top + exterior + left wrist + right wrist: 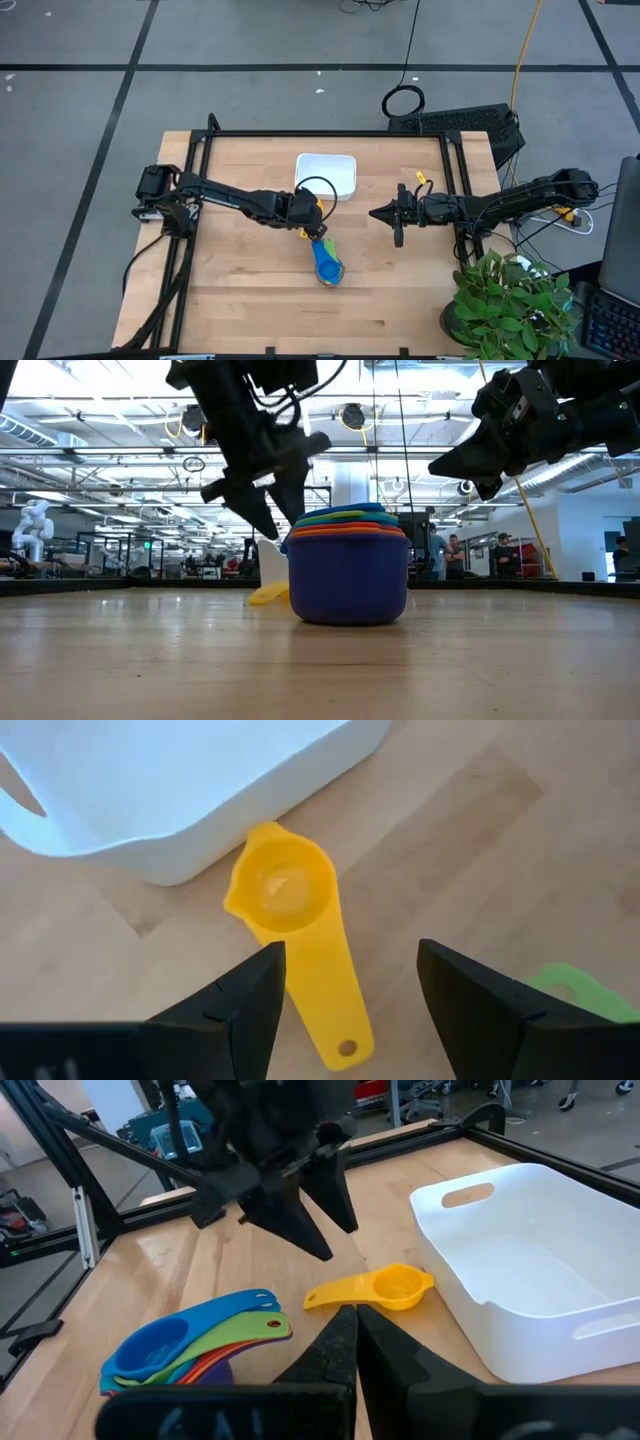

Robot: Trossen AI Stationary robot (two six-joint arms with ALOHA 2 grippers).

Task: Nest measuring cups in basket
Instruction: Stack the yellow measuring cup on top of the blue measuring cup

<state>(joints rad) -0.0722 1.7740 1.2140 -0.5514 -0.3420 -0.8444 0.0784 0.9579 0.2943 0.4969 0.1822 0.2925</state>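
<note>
A yellow measuring cup (285, 900) lies bowl up on the table, against the near side of the white basket (150, 790). My left gripper (350, 955) hangs open above it; its fingers stand either side of the handle (335, 1010), clear of it. In the right wrist view the left gripper (315, 1230) is above the yellow cup (375, 1292). A nested stack of measuring cups (327, 265), navy lowest and blue on top, stands near the table's middle. My right gripper (375, 213) waits shut to the right of the basket (325, 175), above the table.
A black frame (330, 133) runs along the table's far edge and both sides. A potted plant (510, 300) stands at the near right corner. Bare wood lies to the near left of the stack (348, 585).
</note>
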